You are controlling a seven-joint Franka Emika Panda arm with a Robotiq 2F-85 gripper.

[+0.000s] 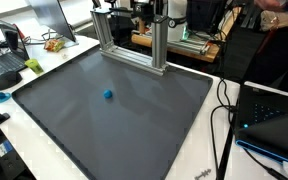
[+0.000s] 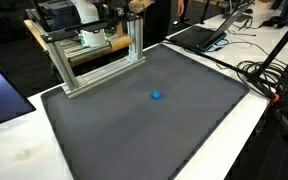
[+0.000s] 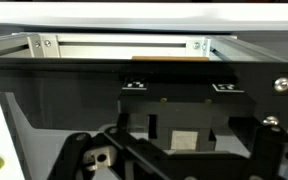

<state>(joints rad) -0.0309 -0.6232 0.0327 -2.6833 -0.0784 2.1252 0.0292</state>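
Note:
A small blue ball [image 1: 108,95] [image 2: 156,96] lies alone on a large dark grey mat [image 1: 134,130] [image 2: 134,135], seen in both exterior views. The arm sits folded behind an aluminium frame [image 1: 130,52] [image 2: 99,72] at the mat's far edge, well away from the ball. In the wrist view my gripper [image 3: 174,165] shows only its black linkages at the lower left and lower right, spread apart with nothing between them. It faces a black block with two marker tags [image 3: 179,100] and the frame's rail [image 3: 124,45]. The ball is out of the wrist view.
The mat lies on a white table [image 1: 199,165]. Laptops stand beside it [image 1: 6,62] [image 1: 274,125] [image 2: 199,35]. Black cables run along one side [image 1: 224,110] [image 2: 266,75]. A person [image 1: 274,10] stands at the back by cluttered desks.

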